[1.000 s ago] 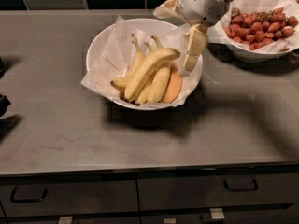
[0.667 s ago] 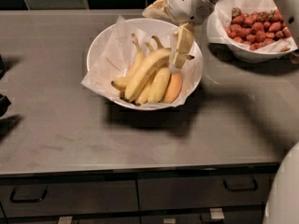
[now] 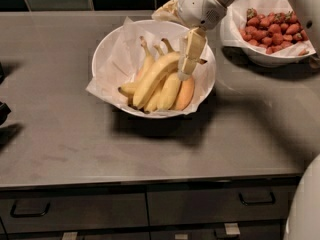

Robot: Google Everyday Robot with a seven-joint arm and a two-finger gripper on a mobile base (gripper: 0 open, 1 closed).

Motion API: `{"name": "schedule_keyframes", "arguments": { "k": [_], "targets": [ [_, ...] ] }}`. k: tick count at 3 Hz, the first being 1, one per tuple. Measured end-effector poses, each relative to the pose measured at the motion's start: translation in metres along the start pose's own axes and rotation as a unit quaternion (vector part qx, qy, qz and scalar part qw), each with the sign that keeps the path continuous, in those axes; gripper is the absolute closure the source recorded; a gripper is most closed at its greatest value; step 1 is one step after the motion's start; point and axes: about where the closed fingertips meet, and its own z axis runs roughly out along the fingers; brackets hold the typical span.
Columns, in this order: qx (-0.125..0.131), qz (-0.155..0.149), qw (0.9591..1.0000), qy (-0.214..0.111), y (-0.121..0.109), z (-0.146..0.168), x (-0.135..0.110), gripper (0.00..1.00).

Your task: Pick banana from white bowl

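The white bowl sits on the grey counter, lined with crinkled white paper that hangs over its rim. The banana, long, curved and yellow, lies on top of the pile, its dark stem tip pointing right. Shorter bananas and an orange-peach fruit lie under and beside it. My gripper hangs over the right side of the bowl from a white arm at the top right. It is at the banana's stem end and hides part of it.
A second paper-lined bowl of red strawberries stands at the back right, close to the arm. A dark object sits at the left edge. Drawers with handles run below the counter's front edge.
The gripper has moved slightly left over the bowl, from beside the right rim to the banana's stem end. The fruit has not moved.
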Motion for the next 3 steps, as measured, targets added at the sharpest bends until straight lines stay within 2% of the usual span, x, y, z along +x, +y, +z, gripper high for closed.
{"name": "schedule_keyframes", "arguments": {
  "k": [1,2,3],
  "targets": [
    [-0.004,0.006,1.0000,-0.004,0.0021,0.0080,0.0001,0.00],
    [-0.004,0.006,1.0000,-0.004,0.0021,0.0081,0.0001,0.17],
    [-0.004,0.006,0.9999,-0.007,0.0006,0.0115,-0.0006,0.27]
  ]
}}
